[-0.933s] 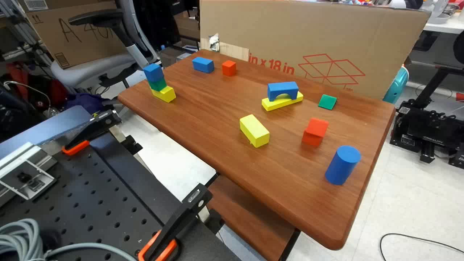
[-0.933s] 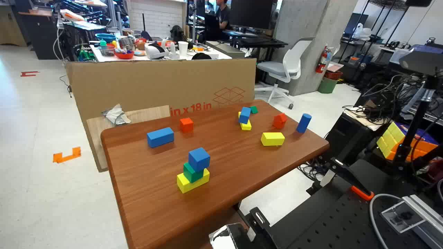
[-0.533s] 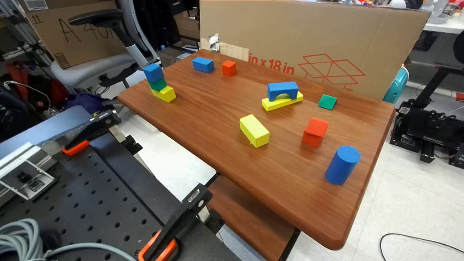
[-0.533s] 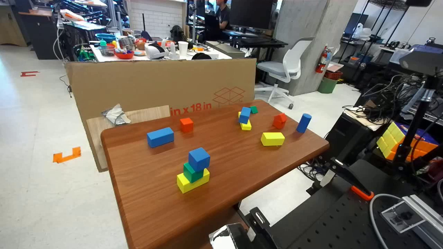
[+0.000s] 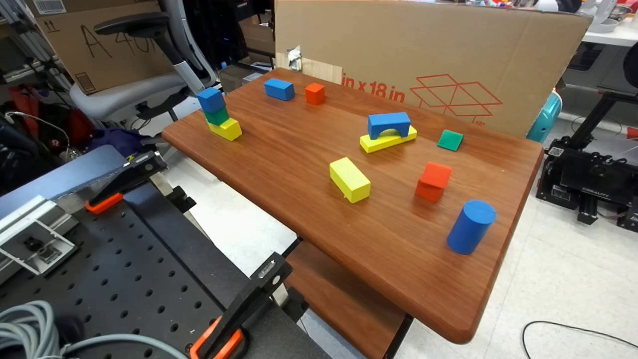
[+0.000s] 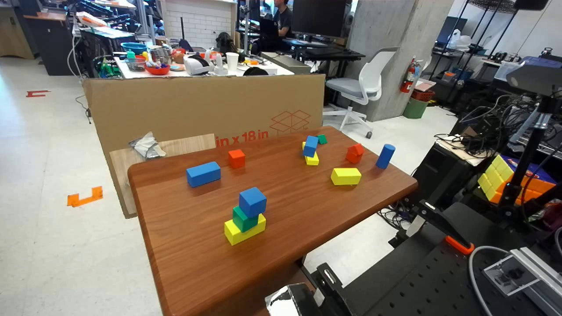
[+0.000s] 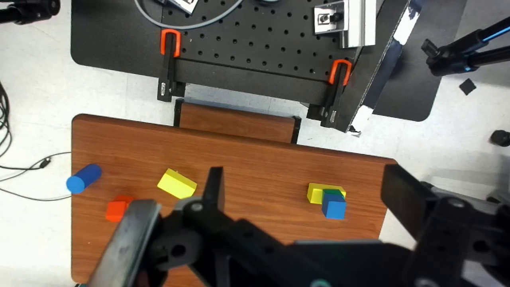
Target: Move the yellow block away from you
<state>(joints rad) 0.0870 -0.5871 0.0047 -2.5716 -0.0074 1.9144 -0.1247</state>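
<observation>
"Looking past the gripper (image 7: 305, 187) in the wrist view, how do you find its fingers (image 7: 215, 187)?"

"Wide apart, one toward either side, with the brown table (image 7: 263, 175) spread beneath them."

"And the yellow block (image 7: 177, 183), that plain brick lying by itself?"

"Outside the gap. In that view it shows just past the finger at picture left, near the tip. It lies flat on the table, apart from the gripper, as both exterior views show too."

"So what shows inside the gap?"

"Nearer the finger at picture right, a blue cube (image 7: 334, 209) sits on a green block (image 7: 334, 192) on another yellow piece (image 7: 314, 193). The fingers hang high above them."

"Farther out, past the brick?"

"The blue cylinder (image 7: 84, 178), upright near the table's end. Closer in, beside the gripper's silver side as the wrist camera sees it, sits a red shape (image 7: 116, 209); whether one piece or two, I cannot tell."

"And ahead of the fingers?"

"First the table's long edge, then the black pegboard (image 7: 255, 36) with two orange-ended clamps (image 7: 168, 65)."

"In an exterior view I see a blue arch (image 5: 389, 121) too."

"Yes, on a long yellow bar (image 5: 381, 144), near the yellow block. In the wrist view the gripper's body covers part of the table, so I cannot place the arch against the fingers."
</observation>
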